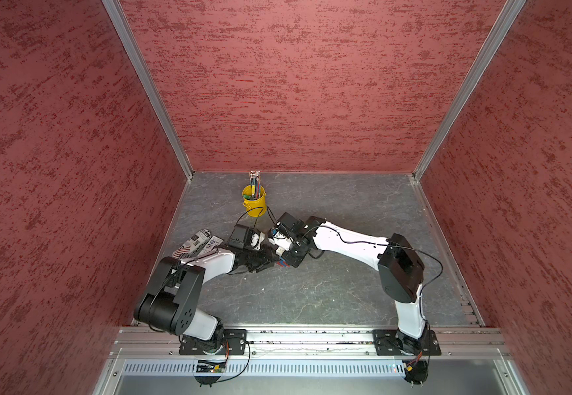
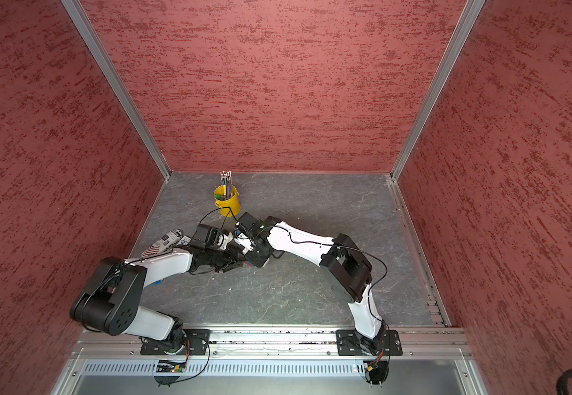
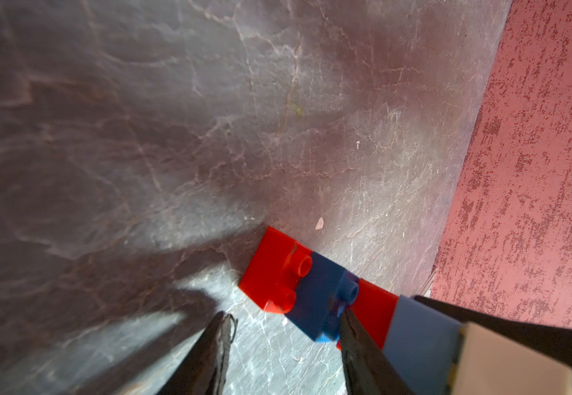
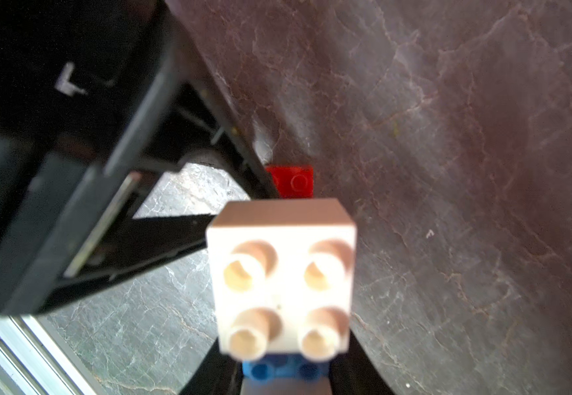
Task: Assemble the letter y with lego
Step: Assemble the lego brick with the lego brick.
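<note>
Near the table's [image 1: 346, 301] middle, at 5 o'clock from the yellow bucket [image 1: 254, 204], the letter y [image 3: 315, 294] sits as a red, blue and white chain. The left tool [image 3: 284, 312] is partly open and holds nothing, with one finger at a blue brick. The right tool [image 4: 286, 355] flanks the white brick [image 4: 282, 273]; I cannot tell whether it grips.

Between the fingers [image 3: 209, 359] of the left gripper [image 3: 286, 328]: table and part of a blue brick. Against one finger lies the letter y [image 3: 312, 294]; beyond it, the right gripper [image 1: 286, 262] blocks travel. The yellow bucket [image 1: 254, 203] stands well clear.

white arm links [image 1: 346, 239], black joints [image 1: 401, 270], thin black cables [image 1: 441, 270], screwed black baseplates [image 1: 385, 343].
</note>
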Controlling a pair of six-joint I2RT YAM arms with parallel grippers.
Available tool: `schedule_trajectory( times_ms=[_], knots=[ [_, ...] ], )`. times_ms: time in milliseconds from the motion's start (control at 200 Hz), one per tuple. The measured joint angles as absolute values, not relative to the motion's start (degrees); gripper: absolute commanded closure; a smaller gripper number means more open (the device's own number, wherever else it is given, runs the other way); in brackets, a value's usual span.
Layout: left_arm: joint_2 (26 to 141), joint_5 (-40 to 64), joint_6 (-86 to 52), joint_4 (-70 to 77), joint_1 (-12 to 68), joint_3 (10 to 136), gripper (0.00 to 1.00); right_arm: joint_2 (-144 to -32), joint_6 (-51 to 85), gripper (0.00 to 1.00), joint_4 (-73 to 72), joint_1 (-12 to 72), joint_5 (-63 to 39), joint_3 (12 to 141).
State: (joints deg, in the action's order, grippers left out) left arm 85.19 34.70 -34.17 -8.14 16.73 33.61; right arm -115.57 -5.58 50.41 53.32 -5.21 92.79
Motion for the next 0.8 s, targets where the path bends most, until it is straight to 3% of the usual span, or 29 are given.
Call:
schedule_trajectory(
  times_ms=[376,797],
  knots=[
    [85.19,34.68,-34.17,-8.14,16.73,33.61,0.48,-116.99,-4.89,0.54,48.45,53.43,-4.91,93.43],
    [85.19,34.68,-34.24,-8.12,16.73,33.61,0.48,-117.47,-4.91,0.65,48.29,53.56,-4.62,95.29]
  ],
)
